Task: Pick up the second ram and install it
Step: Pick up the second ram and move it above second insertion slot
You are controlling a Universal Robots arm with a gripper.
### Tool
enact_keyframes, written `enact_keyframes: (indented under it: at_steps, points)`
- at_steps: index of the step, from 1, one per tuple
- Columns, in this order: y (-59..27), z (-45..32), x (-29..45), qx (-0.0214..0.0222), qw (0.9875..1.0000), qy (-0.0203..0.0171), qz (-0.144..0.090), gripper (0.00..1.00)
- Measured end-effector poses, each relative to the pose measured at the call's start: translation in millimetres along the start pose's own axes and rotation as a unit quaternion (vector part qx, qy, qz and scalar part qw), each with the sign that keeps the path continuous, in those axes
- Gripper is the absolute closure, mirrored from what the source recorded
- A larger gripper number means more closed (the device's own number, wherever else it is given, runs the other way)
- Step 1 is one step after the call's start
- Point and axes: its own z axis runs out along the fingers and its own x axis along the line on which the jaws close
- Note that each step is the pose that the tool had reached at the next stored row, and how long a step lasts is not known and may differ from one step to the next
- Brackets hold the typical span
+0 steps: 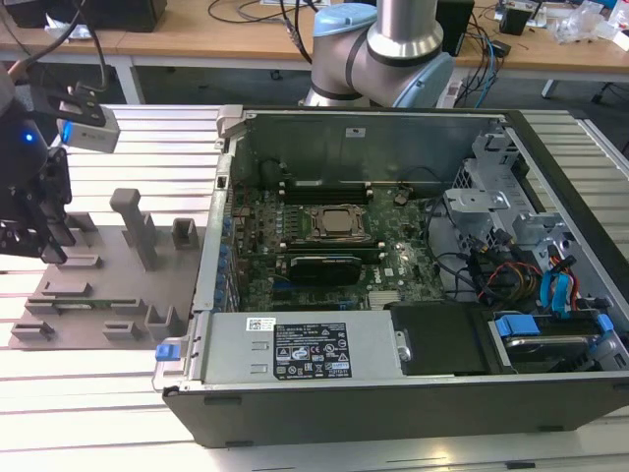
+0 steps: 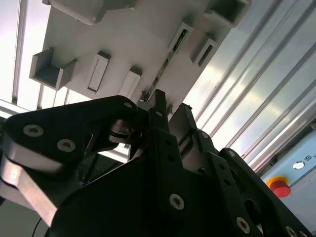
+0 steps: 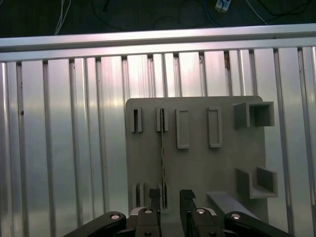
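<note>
The second ram (image 3: pixel 162 158) is a thin green strip standing on edge in the slots of a grey holder plate (image 3: pixel 197 168); in the second wrist view the ram (image 2: pixel 163 69) runs toward the fingers. My gripper (image 3: pixel 170 200) hangs just over the ram's near end, open, with the strip lined up close beside one finger (image 3: pixel 154 197) and nothing held. The other finger (image 2: pixel 183 116) stands apart from it. In the exterior view the gripper (image 1: pixel 39 236) is at the far left, above the plate (image 1: pixel 108 285), where the ram (image 1: pixel 74 304) lies low.
An open computer case (image 1: pixel 393 393) fills the exterior view's middle and right, with the green motherboard (image 1: pixel 324 275), processor socket (image 1: pixel 339 224) and cables inside. Upright grey posts (image 1: pixel 133 221) rise from the holder plate. The table is ribbed aluminium (image 3: pixel 59 148).
</note>
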Motion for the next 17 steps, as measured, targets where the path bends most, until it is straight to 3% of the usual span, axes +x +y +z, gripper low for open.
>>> enact_keyframes:
  at_steps: [17]
  points:
    - [-0.5, 10.7, 0.3, -0.0002, 1.0000, 0.0004, -0.009, 0.70]
